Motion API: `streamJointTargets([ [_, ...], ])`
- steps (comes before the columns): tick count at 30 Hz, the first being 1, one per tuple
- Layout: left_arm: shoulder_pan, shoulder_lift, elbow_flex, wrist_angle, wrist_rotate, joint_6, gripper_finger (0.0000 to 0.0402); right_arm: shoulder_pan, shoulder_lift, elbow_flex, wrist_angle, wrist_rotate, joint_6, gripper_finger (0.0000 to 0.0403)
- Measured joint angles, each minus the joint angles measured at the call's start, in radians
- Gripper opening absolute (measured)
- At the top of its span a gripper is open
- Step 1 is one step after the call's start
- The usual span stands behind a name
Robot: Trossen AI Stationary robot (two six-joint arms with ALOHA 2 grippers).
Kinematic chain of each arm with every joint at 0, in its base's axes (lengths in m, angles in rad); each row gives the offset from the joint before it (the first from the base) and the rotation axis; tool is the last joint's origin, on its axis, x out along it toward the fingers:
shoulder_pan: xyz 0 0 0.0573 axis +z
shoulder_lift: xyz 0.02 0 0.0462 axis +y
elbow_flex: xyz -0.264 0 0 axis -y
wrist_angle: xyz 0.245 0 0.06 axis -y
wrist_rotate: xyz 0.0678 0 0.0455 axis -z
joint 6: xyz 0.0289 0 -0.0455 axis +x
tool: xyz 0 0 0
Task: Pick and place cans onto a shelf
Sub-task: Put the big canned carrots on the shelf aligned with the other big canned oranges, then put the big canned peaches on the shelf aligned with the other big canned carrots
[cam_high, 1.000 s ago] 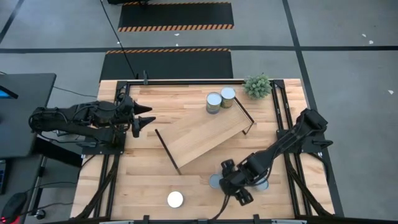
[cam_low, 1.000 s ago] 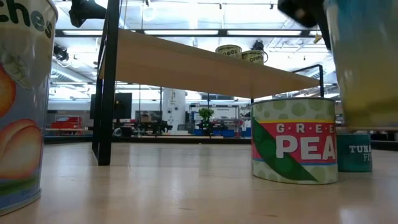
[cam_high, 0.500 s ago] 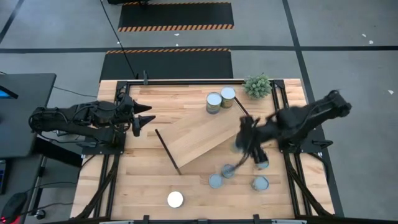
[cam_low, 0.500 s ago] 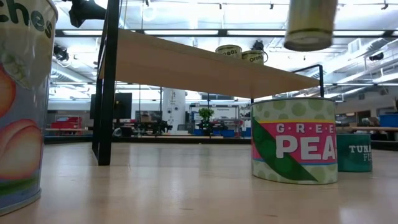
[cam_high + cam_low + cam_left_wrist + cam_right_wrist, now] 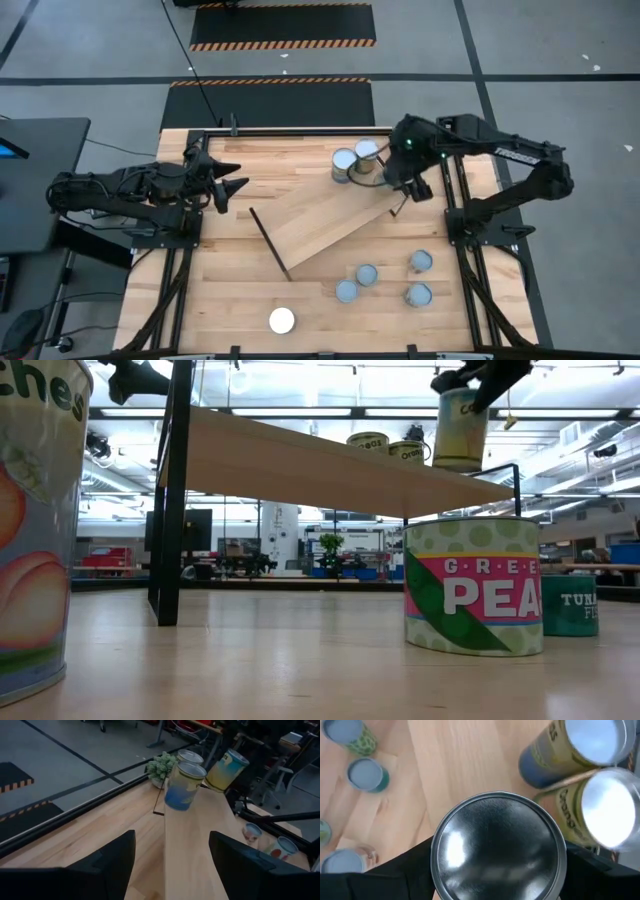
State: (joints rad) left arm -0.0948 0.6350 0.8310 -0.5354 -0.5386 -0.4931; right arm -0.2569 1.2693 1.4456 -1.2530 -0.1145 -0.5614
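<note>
My right gripper (image 5: 400,180) is shut on a yellow-sided can (image 5: 460,430) with a silver top (image 5: 497,845), above the far right end of the light-wood shelf (image 5: 320,225). Two cans (image 5: 344,165) (image 5: 367,152) stand on that end of the shelf, just left of the held can. Several more cans stand on the table near the right front (image 5: 367,275) (image 5: 418,295), and a white-topped one (image 5: 282,320) near the front edge. My left gripper (image 5: 228,186) is open and empty at the table's left side. My right gripper pinches the can by two opposite sides just below its top rim (image 5: 437,865), one finger (image 5: 395,870) on each side. The fingers come from above, pointing down. The can hangs about upright below them, clear of the shelf (image 5: 460,460).
A small green plant (image 5: 413,137) stands at the far right corner, behind the right gripper. The shelf's black end rails (image 5: 268,243) (image 5: 392,185) rise at its short ends. In the low view a peaches can (image 5: 30,510), a green peas can (image 5: 472,585) and a tuna can (image 5: 570,605) stand close by.
My right gripper, shut on the can, has swung from the table's near right part up and toward the far edge. It now holds the can over the shelf's far right end, beside the two cans. The other cans have stayed in place.
</note>
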Motion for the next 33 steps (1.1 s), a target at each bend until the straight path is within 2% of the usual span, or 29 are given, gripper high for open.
streamJointTargets([
  [4, 0.0, 0.0, 0.0, 0.0, 0.0, -0.021, 0.0259, -0.045, 0.023, 0.0, 0.0, -0.074, -0.052, 0.0313],
  [12, 0.0, 0.0, 0.0, 0.0, 0.0, -0.021, 0.0259, -0.053, 0.058, -0.018, 0.009, -0.086, -0.067, 0.0316],
  [18, 0.0, 0.0, 0.0, -0.001, 0.0, -0.021, 0.0259, -0.058, 0.059, -0.062, 0.018, -0.085, 0.002, 0.0345],
  [27, 0.0, 0.0, 0.0, -0.001, 0.0, -0.019, 0.0259, -0.061, 0.059, -0.051, 0.004, -0.021, 0.035, 0.0393],
  [33, 0.0, 0.0, 0.0, -0.001, 0.001, -0.019, 0.0259, -0.061, 0.059, 0.012, -0.097, 0.014, 0.082, 0.0396],
])
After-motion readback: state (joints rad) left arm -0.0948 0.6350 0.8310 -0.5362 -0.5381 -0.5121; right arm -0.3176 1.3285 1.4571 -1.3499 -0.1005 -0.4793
